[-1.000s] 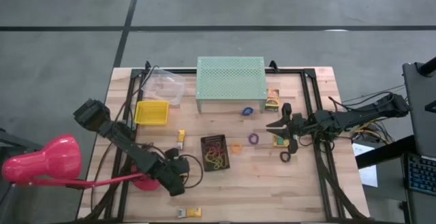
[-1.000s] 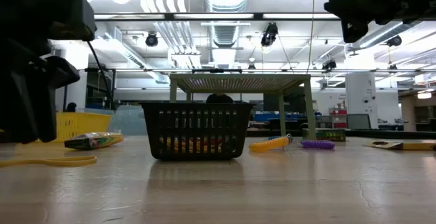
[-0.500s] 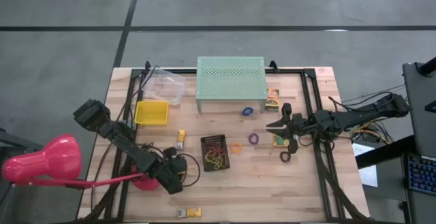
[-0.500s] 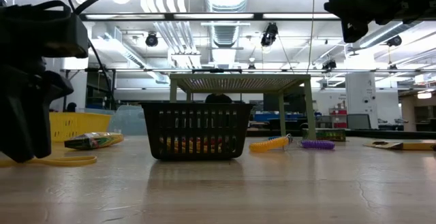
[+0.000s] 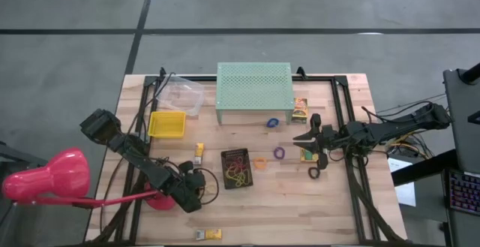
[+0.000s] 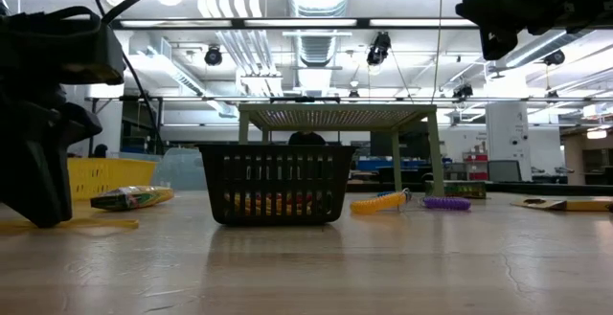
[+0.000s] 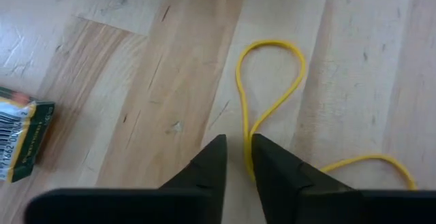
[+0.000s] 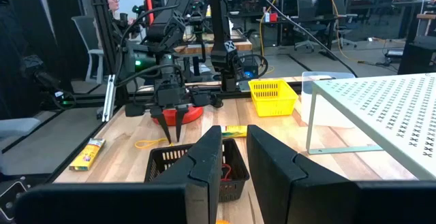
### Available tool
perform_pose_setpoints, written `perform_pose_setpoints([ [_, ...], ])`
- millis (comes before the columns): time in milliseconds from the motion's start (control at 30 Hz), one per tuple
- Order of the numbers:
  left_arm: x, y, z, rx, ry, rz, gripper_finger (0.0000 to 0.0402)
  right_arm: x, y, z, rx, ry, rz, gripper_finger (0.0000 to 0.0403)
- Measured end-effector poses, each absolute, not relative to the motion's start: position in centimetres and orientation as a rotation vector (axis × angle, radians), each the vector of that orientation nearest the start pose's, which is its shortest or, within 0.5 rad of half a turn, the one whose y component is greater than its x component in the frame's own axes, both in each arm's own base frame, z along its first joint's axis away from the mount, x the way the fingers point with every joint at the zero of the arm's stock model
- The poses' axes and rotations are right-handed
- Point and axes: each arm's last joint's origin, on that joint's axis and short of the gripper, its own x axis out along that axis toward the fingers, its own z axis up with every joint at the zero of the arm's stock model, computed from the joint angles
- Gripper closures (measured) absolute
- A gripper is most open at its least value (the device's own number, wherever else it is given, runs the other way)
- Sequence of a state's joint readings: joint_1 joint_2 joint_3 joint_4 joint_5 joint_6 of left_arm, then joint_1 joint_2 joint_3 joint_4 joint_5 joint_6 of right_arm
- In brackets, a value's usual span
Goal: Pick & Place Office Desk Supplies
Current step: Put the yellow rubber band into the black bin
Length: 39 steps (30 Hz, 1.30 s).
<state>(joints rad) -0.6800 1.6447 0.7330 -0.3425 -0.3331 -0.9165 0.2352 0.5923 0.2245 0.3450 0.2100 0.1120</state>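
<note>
Left wrist view: the left gripper (image 7: 236, 163) is down at the table (image 7: 136, 81), its fingers closing around a yellow rubber band (image 7: 269, 81) whose loop lies just beyond the tips, and a small printed box (image 7: 20, 142) lies off to one side. Past it in the high view stand a black basket (image 5: 236, 168) holding rubber bands, then a yellow bin (image 5: 166, 124) and the green stand (image 5: 253, 85). The right gripper (image 5: 313, 151) hovers nearly closed and empty near purple rings (image 5: 279, 153)
</note>
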Motion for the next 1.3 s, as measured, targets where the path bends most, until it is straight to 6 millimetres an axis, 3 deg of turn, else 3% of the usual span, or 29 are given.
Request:
perform_pose_setpoints([
  [200,21.4,-16.1,12.0,-0.207,1.094,0.216,0.0395,14.5,2.8,21.7,0.107,0.023,0.024,0.0335],
  [567,21.3,-15.9,12.4,-0.21,1.082,0.217,0.0398,14.5,2.8,21.7,0.107,0.023,0.024,0.0335],
  [933,21.6,-15.9,17.5,-0.173,0.985,0.191,0.0398,14.5,2.8,21.7,0.107,0.024,0.024,0.0335],
  [1300,22.4,-15.3,22.2,-0.014,0.822,0.184,0.0399,14.5,2.8,21.7,0.107,0.024,0.024,0.0335],
])
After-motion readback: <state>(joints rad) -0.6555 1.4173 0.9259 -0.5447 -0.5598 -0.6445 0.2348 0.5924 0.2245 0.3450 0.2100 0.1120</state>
